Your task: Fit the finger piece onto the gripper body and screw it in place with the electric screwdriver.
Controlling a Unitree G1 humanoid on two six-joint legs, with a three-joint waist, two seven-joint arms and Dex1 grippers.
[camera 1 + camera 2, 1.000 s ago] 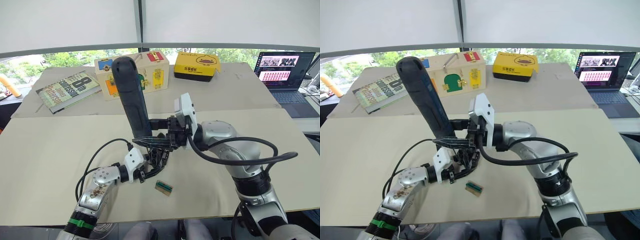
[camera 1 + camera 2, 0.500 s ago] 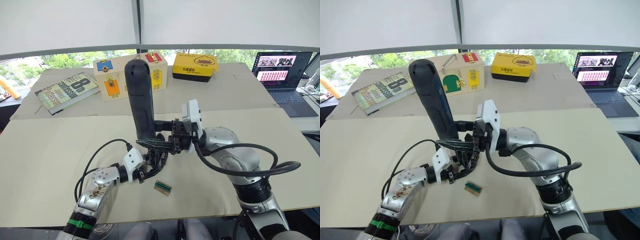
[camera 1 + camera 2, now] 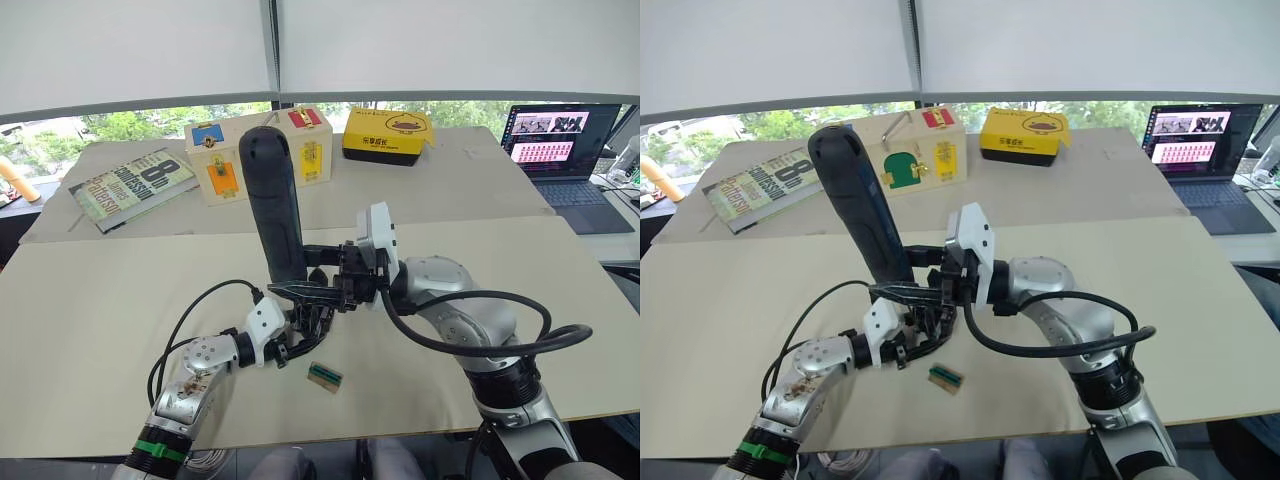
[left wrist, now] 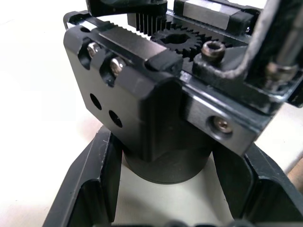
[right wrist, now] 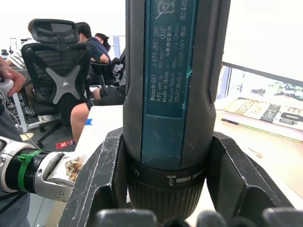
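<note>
The beige surface carries everything. At its far edge lie a laptop, a book, a wooden box with coloured latches and a yellow carton.

Near the middle, the electric screwdriver stands almost upright, butt end up, a thick dark cylinder. The right tool is clamped around its lower barrel. The right wrist view adds what the head views lack: a teal label printed "Bosch GO" on the barrel, a ribbed collar with white marks below it, and the tool's two black fingers pressed against the barrel on either side. That view also takes in people seated in office chairs beyond the surface.

Directly below the screwdriver, the left tool grips the gripper body, low over the surface. The left wrist view shows the body as a blocky black housing on a round base, with a toothed gear, a ribbed rack, several silver screw heads and two empty holes; the black fingers bracket the round base on both sides.

A small green-brown tray lies flat just beside the left tool.

I cannot make out the finger piece as a separate part.
</note>
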